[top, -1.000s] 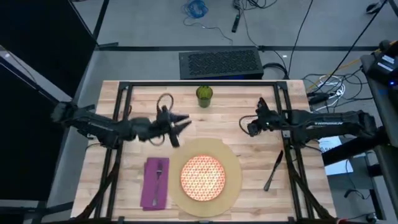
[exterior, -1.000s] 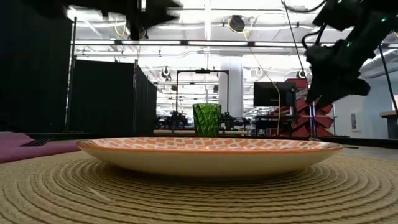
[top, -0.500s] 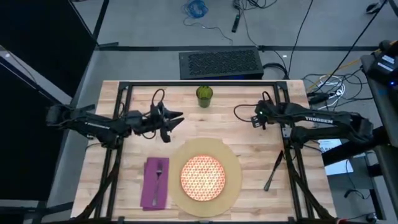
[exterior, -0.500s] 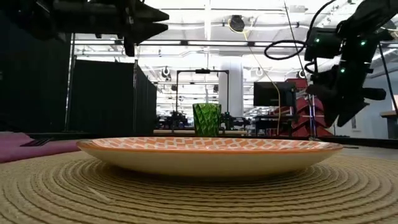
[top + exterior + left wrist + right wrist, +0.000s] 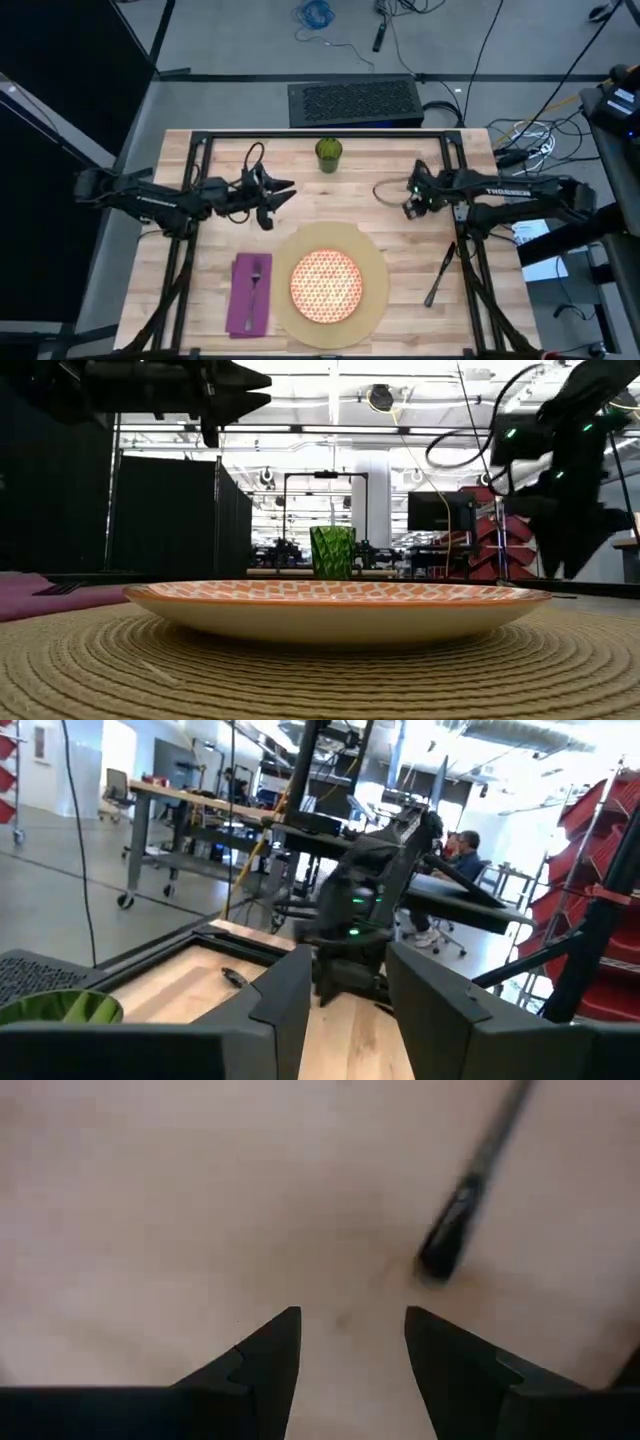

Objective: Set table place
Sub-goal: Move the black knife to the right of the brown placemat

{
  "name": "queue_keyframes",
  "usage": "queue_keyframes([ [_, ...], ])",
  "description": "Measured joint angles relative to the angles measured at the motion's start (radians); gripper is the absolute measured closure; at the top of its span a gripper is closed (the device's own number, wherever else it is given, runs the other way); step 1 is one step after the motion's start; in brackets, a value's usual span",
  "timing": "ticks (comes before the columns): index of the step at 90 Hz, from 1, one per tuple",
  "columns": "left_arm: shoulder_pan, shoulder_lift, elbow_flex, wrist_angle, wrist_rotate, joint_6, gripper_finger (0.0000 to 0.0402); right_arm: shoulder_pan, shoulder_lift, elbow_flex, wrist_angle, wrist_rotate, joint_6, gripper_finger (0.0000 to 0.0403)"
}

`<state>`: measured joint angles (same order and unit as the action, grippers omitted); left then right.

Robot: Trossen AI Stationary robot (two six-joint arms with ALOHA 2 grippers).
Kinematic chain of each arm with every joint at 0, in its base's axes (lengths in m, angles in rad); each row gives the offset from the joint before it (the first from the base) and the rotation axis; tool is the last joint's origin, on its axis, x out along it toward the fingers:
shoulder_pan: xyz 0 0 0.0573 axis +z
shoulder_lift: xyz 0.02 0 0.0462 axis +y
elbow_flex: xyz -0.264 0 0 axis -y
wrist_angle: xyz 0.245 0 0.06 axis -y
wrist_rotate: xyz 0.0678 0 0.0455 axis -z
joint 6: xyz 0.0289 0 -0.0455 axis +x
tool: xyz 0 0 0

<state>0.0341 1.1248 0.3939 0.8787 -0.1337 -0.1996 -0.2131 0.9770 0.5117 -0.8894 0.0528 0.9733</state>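
On the table: we work left to right across the pale wood top [image 5: 410, 260], place setting partly laid.
Left arm: our left gripper [image 5: 276, 192] hangs above the boards between napkin and cup, fingers [image 5: 290, 995] parted and holding nothing; it waits.
Napkin: the purple napkin [image 5: 240, 290] lies just left of the mat, flat on the wood.
Fork: the fork [image 5: 256, 280] rests on the napkin, lengthways.
Mat: the round tan mat [image 5: 375, 290] sits at the near middle edge.
Plate: the orange-and-white plate [image 5: 325, 283] is centred on the mat.
Cup: the green cup [image 5: 328, 152] stands upright at the far edge, well apart from the mat and beyond it.
Right arm: our right gripper [image 5: 413, 203] is over bare wood right of the mat's far side, pointing down, fingers [image 5: 268, 1350] spread and empty.
Knife: the knife [image 5: 439, 274] lies loose on the boards right of the mat, slanted, near the black rail; in the right wrist view the spoon's dark handle end [image 5: 445, 1250] shows just ahead of the open fingers, apart from them.
Spoon: we can see its handle end in the right wrist view.
Step in hand: we judge the right arm is lining up on the spoon.
Next move: we would need to bring the open fingers down astride the handle, close, lift, then lay the spoon straight beside the mat's right edge.
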Motion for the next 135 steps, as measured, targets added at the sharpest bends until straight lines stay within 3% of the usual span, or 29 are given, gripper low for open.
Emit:
queue_keyframes([
  [13,0.011,0.000,0.000,-0.002,0.002,0.003,0.0284,0.284,-0.082,0.000,0.057,0.028,0.285,0.0236],
  [28,0.011,0.000,0.000,-0.005,0.022,-0.002,0.0284,0.599,-0.069,0.001,0.090,0.035,0.607,0.0251],
  [50,0.011,0.000,0.000,-0.006,0.026,-0.003,0.0284,0.901,-0.015,0.001,0.253,0.038,0.895,0.0369],
  [57,0.011,0.000,0.000,-0.005,0.025,-0.004,0.0284,0.952,0.002,0.002,0.294,0.038,0.932,0.0395],
  [74,0.011,0.000,0.000,-0.005,0.026,-0.010,0.0284,1.045,0.065,0.053,0.170,-0.053,1.058,0.0402],
  [89,0.011,0.000,0.000,-0.005,0.026,-0.028,0.0284,1.095,0.128,0.069,0.171,-0.098,1.131,0.0403],
  [105,0.011,0.000,0.000,-0.005,0.026,-0.027,0.0284,1.099,0.213,0.069,0.117,-0.216,1.138,0.0403],
  [135,0.011,0.000,0.000,-0.004,0.026,-0.028,0.0284,1.071,0.301,0.069,0.081,-0.211,1.112,0.0403],
])
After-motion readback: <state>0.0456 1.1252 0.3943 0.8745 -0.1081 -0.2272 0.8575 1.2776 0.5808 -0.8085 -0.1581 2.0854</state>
